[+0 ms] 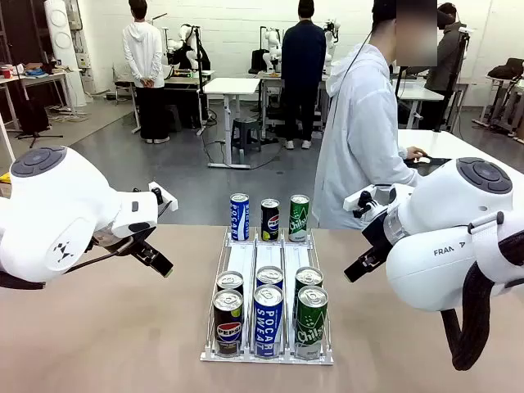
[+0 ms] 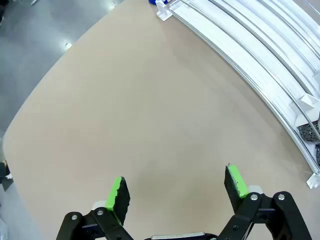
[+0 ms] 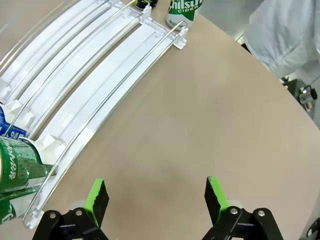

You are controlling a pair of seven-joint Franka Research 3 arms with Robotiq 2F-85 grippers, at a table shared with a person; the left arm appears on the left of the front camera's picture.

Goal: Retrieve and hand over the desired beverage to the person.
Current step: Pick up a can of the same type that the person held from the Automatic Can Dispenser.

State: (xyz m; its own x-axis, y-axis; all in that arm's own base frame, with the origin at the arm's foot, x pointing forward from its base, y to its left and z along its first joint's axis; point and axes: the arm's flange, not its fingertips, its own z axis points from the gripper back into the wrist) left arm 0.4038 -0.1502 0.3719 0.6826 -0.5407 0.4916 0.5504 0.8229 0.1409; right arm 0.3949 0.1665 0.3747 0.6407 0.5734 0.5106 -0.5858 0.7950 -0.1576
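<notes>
A white three-lane rack (image 1: 243,260) holds the drink cans mid-table. At its far end stand a blue Pocari can (image 1: 238,217), a black Pepsi can (image 1: 270,219) and a green Chilsung can (image 1: 299,218). Several more cans crowd the near end, with Pepsi (image 1: 228,323), Pocari Sweat (image 1: 268,321) and Chilsung (image 1: 310,322) in front. The person (image 1: 360,139) in a pale hooded sweatshirt stands side-on beyond the far edge. My left gripper (image 2: 175,189) hangs open over bare table left of the rack (image 2: 260,55). My right gripper (image 3: 156,196) is open over bare table right of the rack (image 3: 95,80).
The person's hand (image 1: 415,153) rests on a white table (image 1: 458,147) at the far right. Bare tan tabletop lies on both sides of the rack. A green can (image 3: 15,167) sits at the rack's near end in the right wrist view.
</notes>
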